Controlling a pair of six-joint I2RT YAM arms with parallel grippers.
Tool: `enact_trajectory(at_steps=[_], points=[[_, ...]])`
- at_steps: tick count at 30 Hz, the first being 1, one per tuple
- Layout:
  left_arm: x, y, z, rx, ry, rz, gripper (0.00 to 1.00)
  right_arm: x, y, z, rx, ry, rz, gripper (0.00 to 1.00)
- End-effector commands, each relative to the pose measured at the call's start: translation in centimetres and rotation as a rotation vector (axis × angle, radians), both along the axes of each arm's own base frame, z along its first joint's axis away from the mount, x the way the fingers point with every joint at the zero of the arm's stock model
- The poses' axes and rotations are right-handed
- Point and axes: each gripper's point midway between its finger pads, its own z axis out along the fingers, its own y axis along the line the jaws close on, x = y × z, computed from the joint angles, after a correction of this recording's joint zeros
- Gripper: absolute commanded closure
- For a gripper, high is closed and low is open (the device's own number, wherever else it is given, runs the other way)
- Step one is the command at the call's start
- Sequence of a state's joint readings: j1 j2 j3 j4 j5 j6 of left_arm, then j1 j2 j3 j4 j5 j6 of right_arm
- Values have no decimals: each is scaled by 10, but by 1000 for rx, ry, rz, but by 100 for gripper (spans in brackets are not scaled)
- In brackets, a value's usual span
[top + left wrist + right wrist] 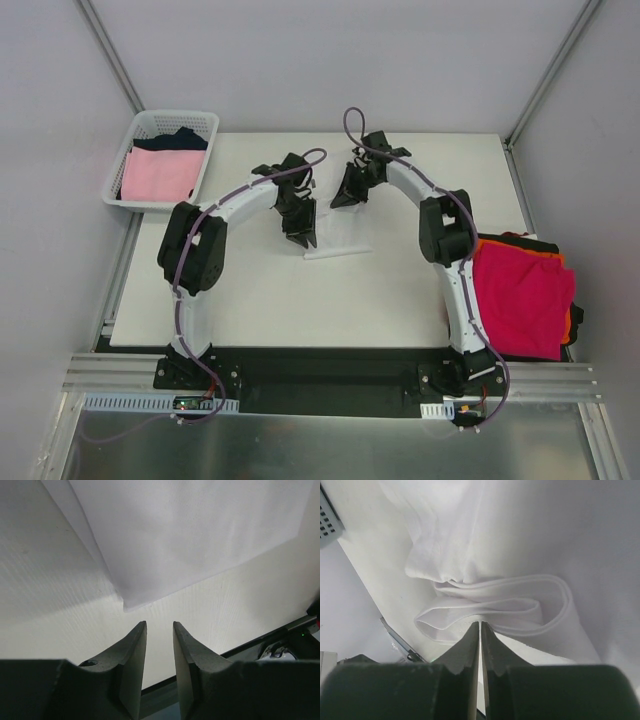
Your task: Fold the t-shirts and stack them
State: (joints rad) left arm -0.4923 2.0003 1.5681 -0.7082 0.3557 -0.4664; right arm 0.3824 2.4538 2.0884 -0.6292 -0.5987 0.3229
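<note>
Centre frame from above, white t-shirt (336,251) lay on table (250,300). Left gripper (160,628) was slightly open and empty, just short of its corner. Right gripper (480,626) was closed at the rolled hem, pinch unclear. Cloth probably light and limp, so grab corners.

Top view bright, even, diffuse overhead light; only faint shadows on the table (250,310). Wrist views: white shirt (545,540) nearly blown out, low contrast, soft grey shadow beside it; fingers (132,670) dark and slightly blurred up close.
</note>
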Motion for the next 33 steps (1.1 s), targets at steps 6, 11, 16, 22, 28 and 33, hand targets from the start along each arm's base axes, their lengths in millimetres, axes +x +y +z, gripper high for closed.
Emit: enact_trajectory(at_steps=[6,11,16,22,28,33], points=[[21,-8,16,-36,-90,-34,75,60,-7,31,73,-95,-188,92],[33,-14,14,-51,-95,-33,74,80,-17,45,146,-117,-241,92],[57,-8,9,-35,-123,-8,74,78,-39,67,173,-139,-262,92],[99,-2,0,-50,-128,69,73,33,-50,98,205,-115,-198,92],[116,-3,-12,-72,-99,120,73,-24,-62,64,119,-11,-133,92],[127,8,-30,-41,-84,154,72,-47,-60,36,71,47,-70,93]])
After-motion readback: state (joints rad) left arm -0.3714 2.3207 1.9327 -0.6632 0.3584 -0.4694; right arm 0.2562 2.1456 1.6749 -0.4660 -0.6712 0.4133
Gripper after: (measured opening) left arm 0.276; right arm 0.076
